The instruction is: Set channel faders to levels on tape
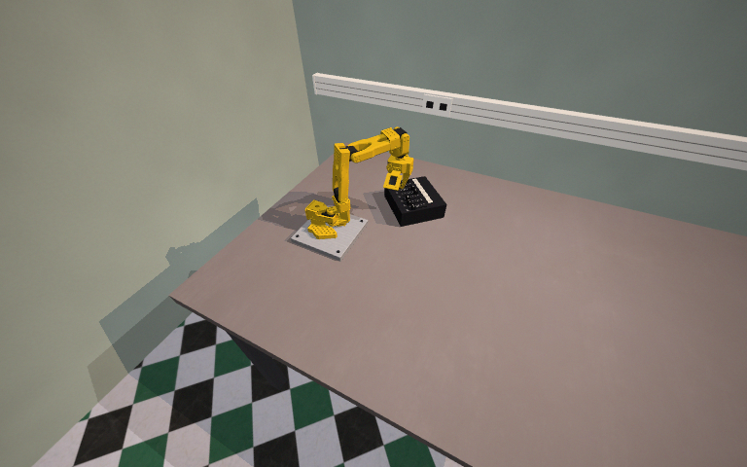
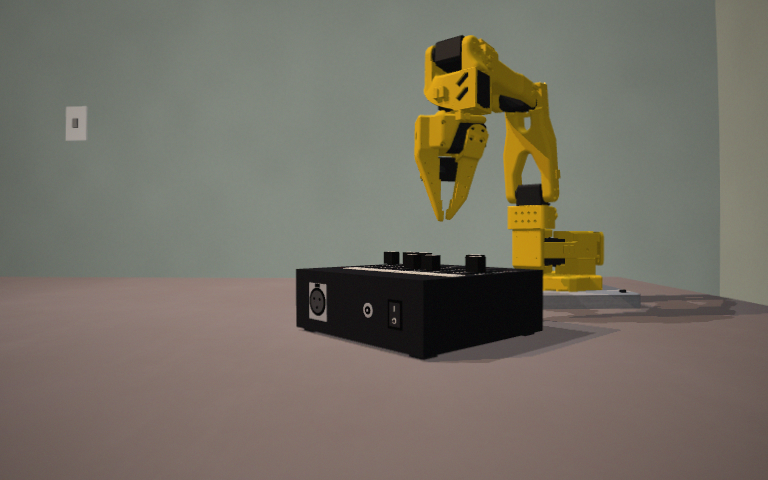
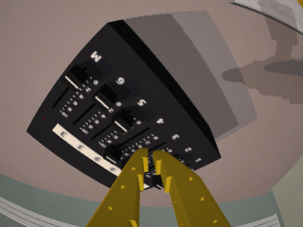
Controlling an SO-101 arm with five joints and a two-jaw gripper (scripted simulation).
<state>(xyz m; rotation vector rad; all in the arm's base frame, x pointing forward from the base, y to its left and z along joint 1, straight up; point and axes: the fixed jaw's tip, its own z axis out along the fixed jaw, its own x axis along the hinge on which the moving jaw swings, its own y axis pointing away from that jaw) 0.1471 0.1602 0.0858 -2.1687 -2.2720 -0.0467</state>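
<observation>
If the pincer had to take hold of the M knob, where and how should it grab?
Probably by the two sides of the upright M knob, coming straight down from above. It stands up from the desk, and knob 6 is close beside it.

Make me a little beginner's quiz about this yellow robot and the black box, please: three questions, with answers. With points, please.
1. True or false: the end effector [image 1: 405, 184] [image 2: 444, 218] [image 3: 151, 152] is gripping a fader.

2. What colour is the tape [image 1: 422, 190] [image 2: 402, 272] [image 3: 72, 140] on the lighting desk [image 1: 424, 214] [image 2: 421, 305] [image 3: 137, 80]?
A) green
B) red
C) white

3. Fill in the blank: in the row of labels, the 6 [image 3: 120, 80] sits between the 5 [image 3: 142, 102] and the letter ___.

Key: 1. False; 2. C; 3. M
</observation>
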